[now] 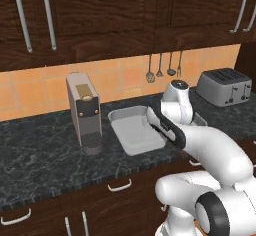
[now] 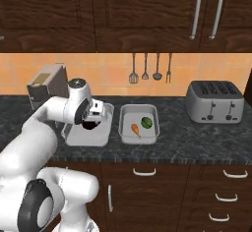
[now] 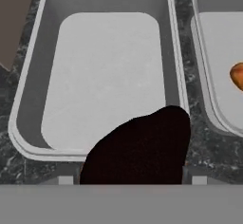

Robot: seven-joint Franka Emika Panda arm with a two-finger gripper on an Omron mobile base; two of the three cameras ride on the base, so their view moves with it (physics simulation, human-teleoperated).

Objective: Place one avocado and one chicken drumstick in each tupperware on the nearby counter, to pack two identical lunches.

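Along the bench (image 2: 197, 137), we start at the left with the brown coffee machine (image 2: 47, 86), which stands toward the back edge. Just to its right the left tupperware (image 2: 78, 138) lies near the front edge. The gripper (image 3: 133, 180) hangs over this tub's near end, pointing down into it. Its jaws are closed around a rounded dark avocado (image 3: 142, 147), which sits between the tips above the tub's pale floor. Just beside it, with a narrow strip of black stone between them, lies the right tupperware (image 2: 139, 107). Inside that tub an orange-brown chicken drumstick (image 2: 135, 130) lies toward the front left, and a green avocado (image 2: 146, 122) sits next to it toward the back right; we cannot tell whether the two touch. On the wall behind this tub hang four kitchen utensils (image 2: 150, 69). Farthest right, well apart from both tubs, a grey toaster (image 2: 215, 101) stands by the back edge.
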